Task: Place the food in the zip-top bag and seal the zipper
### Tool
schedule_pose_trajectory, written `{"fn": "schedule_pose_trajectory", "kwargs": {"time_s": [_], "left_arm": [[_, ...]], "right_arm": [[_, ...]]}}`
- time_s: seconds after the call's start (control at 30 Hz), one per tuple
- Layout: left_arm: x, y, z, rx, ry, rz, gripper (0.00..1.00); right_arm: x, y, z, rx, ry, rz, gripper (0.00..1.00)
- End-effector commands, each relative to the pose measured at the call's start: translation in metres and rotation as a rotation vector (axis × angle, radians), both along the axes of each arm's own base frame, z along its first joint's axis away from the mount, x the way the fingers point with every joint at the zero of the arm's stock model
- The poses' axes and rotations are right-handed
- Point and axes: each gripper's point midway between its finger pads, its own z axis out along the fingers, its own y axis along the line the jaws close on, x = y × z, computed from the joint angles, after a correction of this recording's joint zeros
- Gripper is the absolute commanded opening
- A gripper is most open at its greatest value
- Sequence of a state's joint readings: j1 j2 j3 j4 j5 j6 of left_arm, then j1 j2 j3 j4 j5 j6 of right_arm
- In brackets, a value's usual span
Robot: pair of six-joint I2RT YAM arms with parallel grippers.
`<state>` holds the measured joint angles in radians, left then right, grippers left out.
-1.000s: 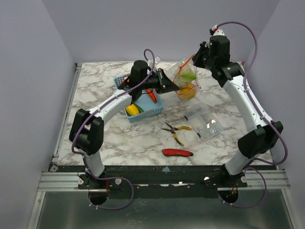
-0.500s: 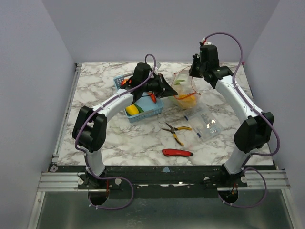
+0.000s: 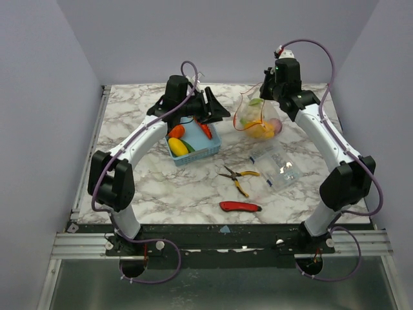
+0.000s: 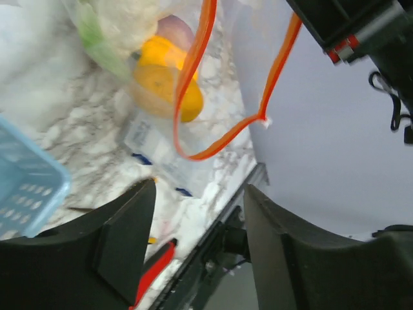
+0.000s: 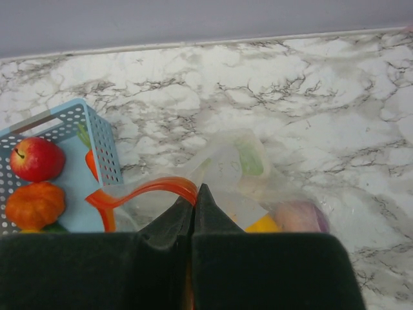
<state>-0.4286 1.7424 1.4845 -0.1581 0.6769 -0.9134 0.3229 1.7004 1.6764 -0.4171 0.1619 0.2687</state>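
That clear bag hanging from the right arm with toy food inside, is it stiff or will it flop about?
Probably floppy: the zip-top bag sags from the right tool, and its zipper curls loosely. Likely bottom-heavy too, since the food bunches low, so it may swing.

The right gripper (image 5: 193,190) hides the bottom of the soft clear plastic bag (image 5: 226,161), and the light blue mesh basket (image 5: 103,155) is cropped left.

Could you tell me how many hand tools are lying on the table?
2: yellow-handled pliers beside the blue basket's near right corner, and a red utility knife closer to the near edge. I see no others.
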Motion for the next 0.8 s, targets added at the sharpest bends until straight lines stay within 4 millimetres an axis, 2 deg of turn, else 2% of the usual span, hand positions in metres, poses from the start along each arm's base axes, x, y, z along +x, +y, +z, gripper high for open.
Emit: {"fn": "schedule_pose_trajectory", "kwargs": {"time_s": [0.0,0.1,0.2,0.3,0.5,0.67,0.77], "left_arm": [[-0.006,0.059,0.000,0.210,-0.169,0.101,0.62],[-0.007,0.092,-0.028,0.412,-0.179,0.136,0.66],[-0.001,0.118,-0.054,0.581,-0.163,0.172,0.66],[0.006,0.130,-0.070,0.667,-0.140,0.198,0.66],[0.031,0.153,-0.093,0.825,-0.102,0.288,0.66],[0.052,0.161,-0.107,0.914,-0.097,0.310,0.73],[0.063,0.172,-0.117,0.996,-0.090,0.325,0.82]], "right_arm": [[0.028,-0.004,0.023,-0.022,-0.063,-0.031,0.01],[0.033,0.000,0.027,-0.020,-0.066,-0.012,0.01],[0.030,0.005,0.016,-0.011,-0.048,0.016,0.01],[0.024,0.007,0.008,0.000,-0.038,0.033,0.01],[0.016,0.006,0.008,0.008,-0.050,0.038,0.01],[0.014,0.008,0.001,0.016,-0.037,0.052,0.01],[0.014,0.009,-0.001,0.017,-0.032,0.055,0.01]]}}
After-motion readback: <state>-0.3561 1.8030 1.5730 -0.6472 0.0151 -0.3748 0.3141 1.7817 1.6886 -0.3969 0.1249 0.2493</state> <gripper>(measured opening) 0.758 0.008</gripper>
